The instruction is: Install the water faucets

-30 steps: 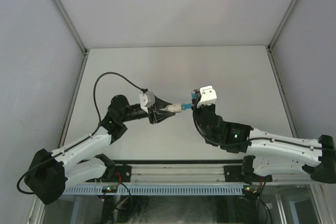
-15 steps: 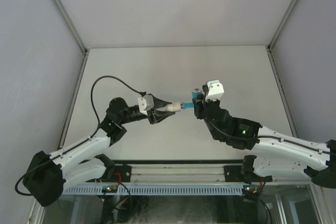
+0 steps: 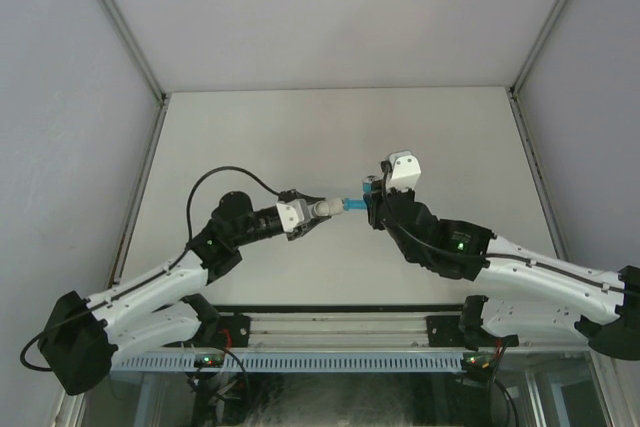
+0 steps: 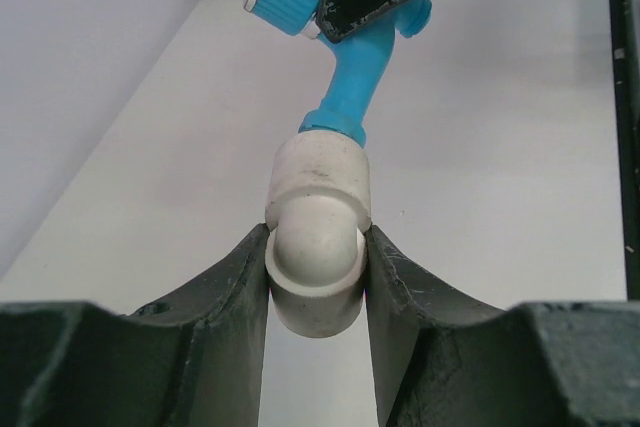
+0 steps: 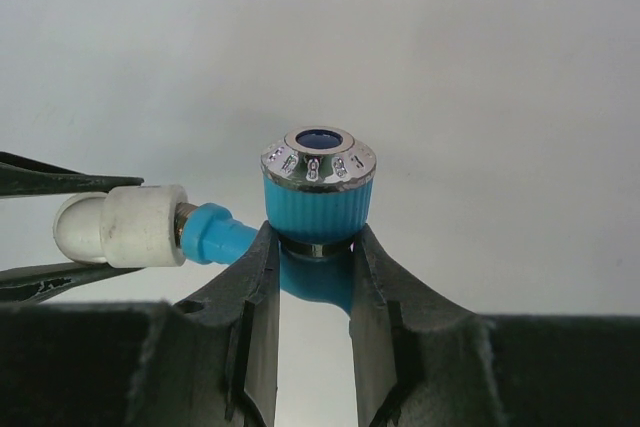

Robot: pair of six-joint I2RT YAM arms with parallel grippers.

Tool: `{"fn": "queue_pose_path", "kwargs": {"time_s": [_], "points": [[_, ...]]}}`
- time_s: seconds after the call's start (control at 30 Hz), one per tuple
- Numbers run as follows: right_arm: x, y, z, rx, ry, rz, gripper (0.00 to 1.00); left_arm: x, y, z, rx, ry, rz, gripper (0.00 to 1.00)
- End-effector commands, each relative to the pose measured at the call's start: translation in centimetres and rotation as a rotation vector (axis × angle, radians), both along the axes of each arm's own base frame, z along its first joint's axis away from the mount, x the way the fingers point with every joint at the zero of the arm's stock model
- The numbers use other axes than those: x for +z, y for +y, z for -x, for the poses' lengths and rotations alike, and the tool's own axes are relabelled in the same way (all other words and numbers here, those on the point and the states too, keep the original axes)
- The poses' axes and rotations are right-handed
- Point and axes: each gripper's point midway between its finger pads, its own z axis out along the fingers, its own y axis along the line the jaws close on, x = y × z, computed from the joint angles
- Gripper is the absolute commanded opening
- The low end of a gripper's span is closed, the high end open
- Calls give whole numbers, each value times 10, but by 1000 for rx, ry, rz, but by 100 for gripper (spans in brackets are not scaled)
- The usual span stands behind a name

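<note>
A bright blue water faucet [image 3: 358, 203] with a silvery-capped handle [image 5: 319, 160] is joined end to end with a white-grey elbow pipe fitting [image 3: 322, 208], both held above the table between the arms. My left gripper [image 4: 318, 269] is shut on the pipe fitting [image 4: 316, 237]; the faucet [image 4: 352, 77] sticks out of its far end. My right gripper [image 5: 315, 257] is shut on the faucet body [image 5: 318, 272] just below the handle; the fitting [image 5: 125, 227] shows at the left. In the top view the left gripper [image 3: 308, 215] and the right gripper [image 3: 372, 203] face each other.
The white table [image 3: 330, 127] is bounded by grey walls with metal corner posts [image 3: 118, 22]. A black cable [image 3: 215, 182] loops above the left arm. The arms' base rail [image 3: 340, 332] runs along the near edge.
The left wrist has rolled, its white camera block turning from top to front. The right arm has shifted slightly. The faucet and fitting stay joined at about the same spot.
</note>
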Motion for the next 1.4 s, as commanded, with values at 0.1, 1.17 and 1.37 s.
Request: {"fn": "queue_pose_path", "kwargs": {"time_s": [0.1,1.17,1.37], "points": [[37,39,11,144,69,-263,0,29,-3,2,-15,-148,43,0],[68,29,49,455,-8,-407,8,63,-6,22,-145,-2,184,0],[65,28,50,461,20,-436,9,65,-6,22,-144,-10,189,0]]}}
